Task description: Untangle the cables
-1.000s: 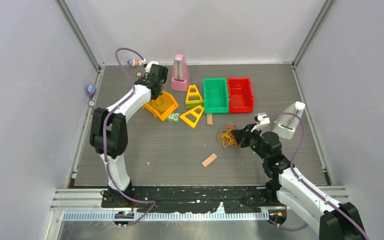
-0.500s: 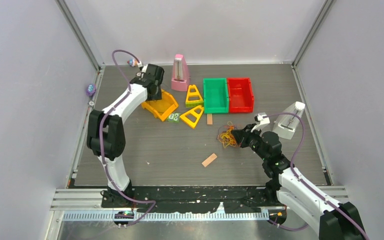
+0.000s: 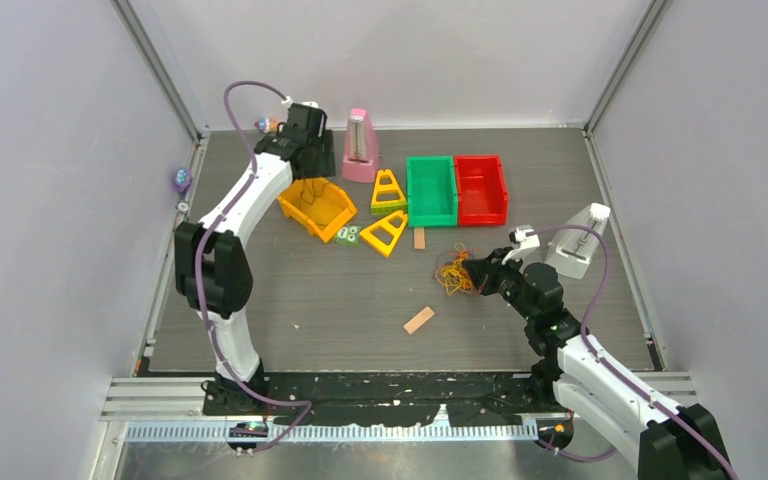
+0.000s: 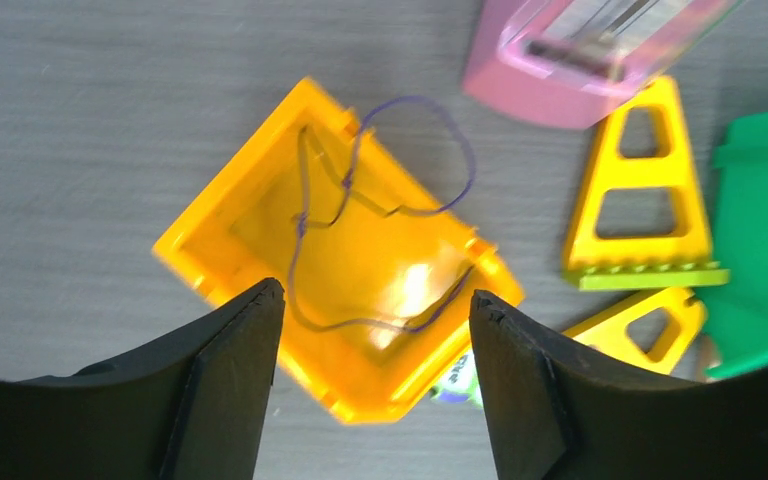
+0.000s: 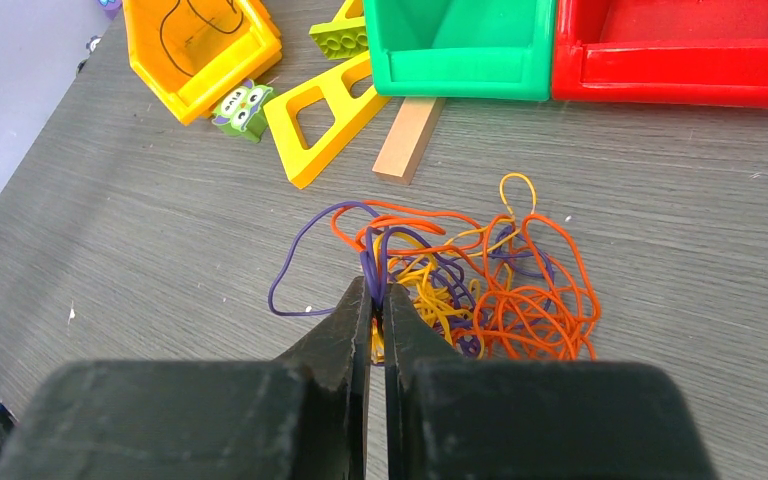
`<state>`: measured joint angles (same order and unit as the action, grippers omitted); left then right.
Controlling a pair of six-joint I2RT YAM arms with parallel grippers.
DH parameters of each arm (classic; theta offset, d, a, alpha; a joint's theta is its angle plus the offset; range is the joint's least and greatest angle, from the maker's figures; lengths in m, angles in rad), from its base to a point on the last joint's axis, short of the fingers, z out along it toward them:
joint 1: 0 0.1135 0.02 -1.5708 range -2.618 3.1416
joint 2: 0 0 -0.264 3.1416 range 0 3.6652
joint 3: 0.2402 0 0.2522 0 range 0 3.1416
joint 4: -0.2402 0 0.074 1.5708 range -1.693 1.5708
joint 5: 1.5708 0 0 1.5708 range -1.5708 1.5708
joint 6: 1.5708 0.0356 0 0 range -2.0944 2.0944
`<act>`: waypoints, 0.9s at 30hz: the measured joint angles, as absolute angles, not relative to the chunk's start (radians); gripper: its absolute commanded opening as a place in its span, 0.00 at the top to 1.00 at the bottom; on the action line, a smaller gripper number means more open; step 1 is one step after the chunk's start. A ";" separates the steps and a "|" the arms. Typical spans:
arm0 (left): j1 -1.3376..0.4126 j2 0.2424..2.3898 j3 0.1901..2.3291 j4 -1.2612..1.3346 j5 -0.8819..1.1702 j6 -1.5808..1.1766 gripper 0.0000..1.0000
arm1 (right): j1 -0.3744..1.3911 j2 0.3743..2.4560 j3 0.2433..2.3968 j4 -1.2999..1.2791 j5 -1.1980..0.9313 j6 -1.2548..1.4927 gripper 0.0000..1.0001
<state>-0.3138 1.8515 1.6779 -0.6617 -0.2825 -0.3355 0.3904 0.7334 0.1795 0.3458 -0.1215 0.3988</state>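
Grey table with tangled cables, yellow bin, green bin, wooden block.

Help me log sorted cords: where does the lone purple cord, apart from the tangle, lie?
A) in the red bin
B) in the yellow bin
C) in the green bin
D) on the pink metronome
B: the left wrist view shows the purple cord lying inside the yellow bin, with one loop hanging out over its rim.
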 measured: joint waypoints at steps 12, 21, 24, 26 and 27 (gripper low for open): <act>-0.314 2.148 1.973 -0.735 -0.159 -0.203 0.40 | 0.390 0.733 0.179 0.346 -0.118 0.399 0.95; -0.331 2.283 2.165 -0.849 -0.175 -0.071 0.46 | 0.390 0.733 0.179 0.346 -0.117 0.399 0.95; -0.340 2.298 2.173 -0.867 -0.180 -0.053 0.54 | 0.390 0.733 0.179 0.346 -0.117 0.399 0.95; -0.342 2.310 2.177 -0.879 -0.184 -0.044 0.64 | 0.390 0.733 0.179 0.346 -0.115 0.399 0.95; -0.344 2.316 2.179 -0.884 -0.186 -0.041 0.72 | 0.390 0.733 0.179 0.346 -0.115 0.399 0.95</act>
